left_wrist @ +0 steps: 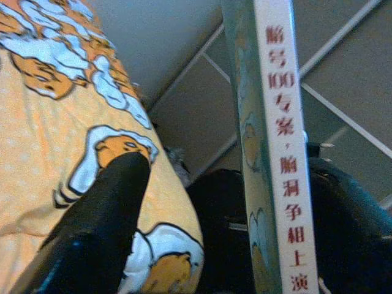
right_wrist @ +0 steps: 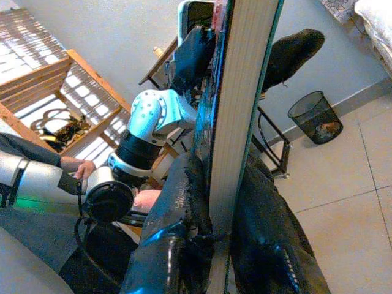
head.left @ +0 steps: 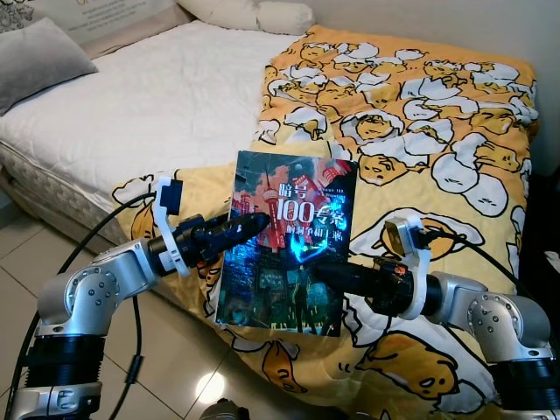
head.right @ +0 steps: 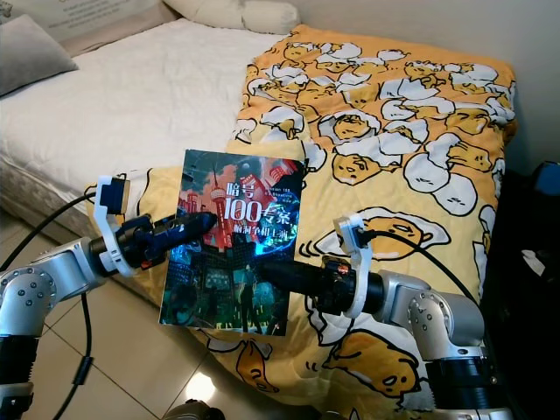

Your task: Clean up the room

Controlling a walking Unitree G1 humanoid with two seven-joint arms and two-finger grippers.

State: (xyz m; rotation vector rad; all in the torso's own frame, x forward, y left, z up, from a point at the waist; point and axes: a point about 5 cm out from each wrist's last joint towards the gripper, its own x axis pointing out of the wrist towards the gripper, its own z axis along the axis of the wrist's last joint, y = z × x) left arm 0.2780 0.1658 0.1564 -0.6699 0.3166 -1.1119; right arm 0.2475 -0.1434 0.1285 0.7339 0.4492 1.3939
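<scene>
A paperback book (head.left: 289,245) with a dark city cover and white Chinese title stands upright in the air over the bed's near edge. My right gripper (head.left: 331,275) is shut on its lower right side, and the right wrist view has one black finger on each face of the page edge (right_wrist: 223,171). My left gripper (head.left: 251,227) reaches in at the book's left edge and is open. Its fingers (left_wrist: 107,220) straddle the white spine (left_wrist: 278,153) with a gap on one side.
A yellow blanket (head.left: 420,114) with cartoon egg prints covers the bed's right half and hangs over the edge. White mattress (head.left: 157,96), grey pillow (head.left: 39,61) and white pillows (head.left: 254,13) lie beyond. Tiled floor (head.left: 166,350) is below. A wire wastebasket (right_wrist: 315,116) and a person's hand (right_wrist: 76,166) are behind me.
</scene>
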